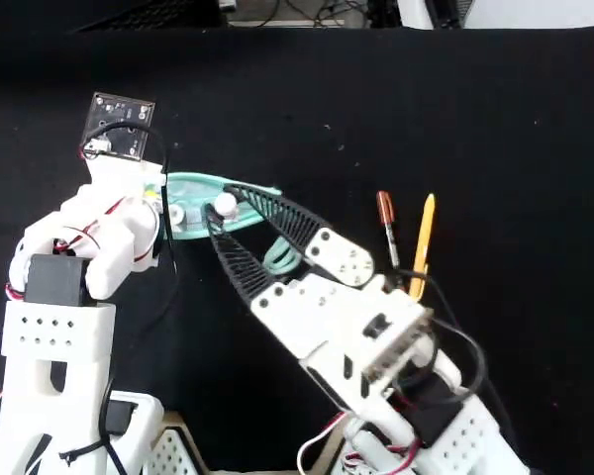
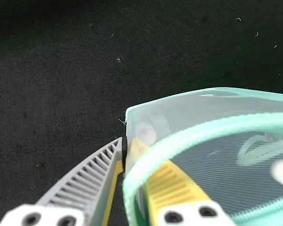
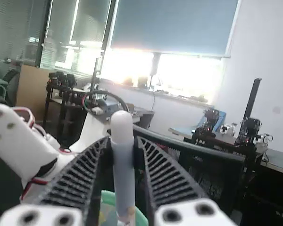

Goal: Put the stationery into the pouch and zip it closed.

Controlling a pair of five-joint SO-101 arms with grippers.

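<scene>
The white left arm (image 1: 79,257) stands folded, wrist bent forward. The left hand (image 2: 127,147) is pinched on the wall of a translucent mint-green zip pouch (image 2: 188,113), grey ribbed finger outside and yellow one inside. The white right arm (image 1: 356,336) stretches diagonally toward it. The black ribbed-fingered right hand (image 3: 121,141) is clamped around a white round-tipped stick (image 3: 122,160) that pokes past the fingertips.

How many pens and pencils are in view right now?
3. A white pen is held in the right gripper over the pouch; a brown pen and a yellow pencil lie side by side on the table. Others may be hidden inside the pouch.
</scene>
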